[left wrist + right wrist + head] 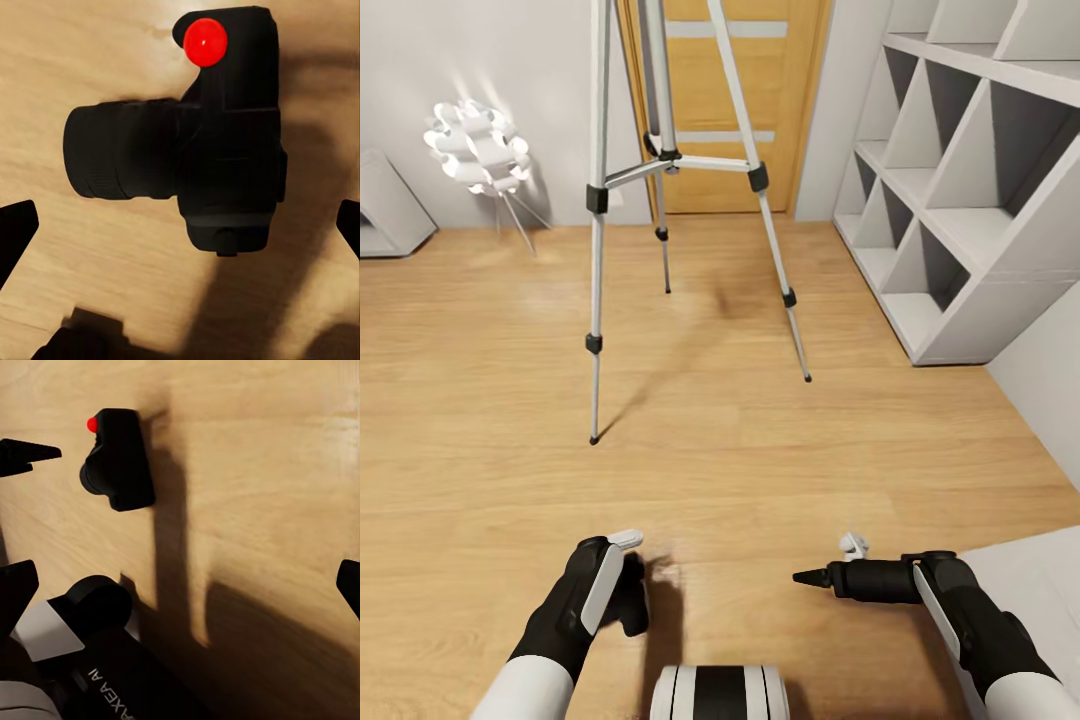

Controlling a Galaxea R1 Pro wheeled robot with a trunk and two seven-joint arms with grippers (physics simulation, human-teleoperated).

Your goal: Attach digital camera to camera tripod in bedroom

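The digital camera was seen lying on the wood floor, directly below the left gripper. In the left wrist view the black body was framed between the two dark fingers, which stood wide apart at the edges of the picture and were touching nothing. The lens barrel pointed sideways along the floor, so the camera's long axis ran roughly along the line from one finger to the other; a turn of the wrist was judged likely to be needed for a grasp across the narrower body. The red dot sat at one end of the body.

In the head view the left gripper was pointed down at the floor, and the camera beneath it was largely hidden by the hand. The right gripper was tilted down toward the floor, well beside the camera and aimed toward the left arm. In the right wrist view the camera lay apart from the fingers, which were spread and empty. The left arm was therefore judged much the nearer.

The camera tripod stood further off, well beyond the camera, before the oak door.
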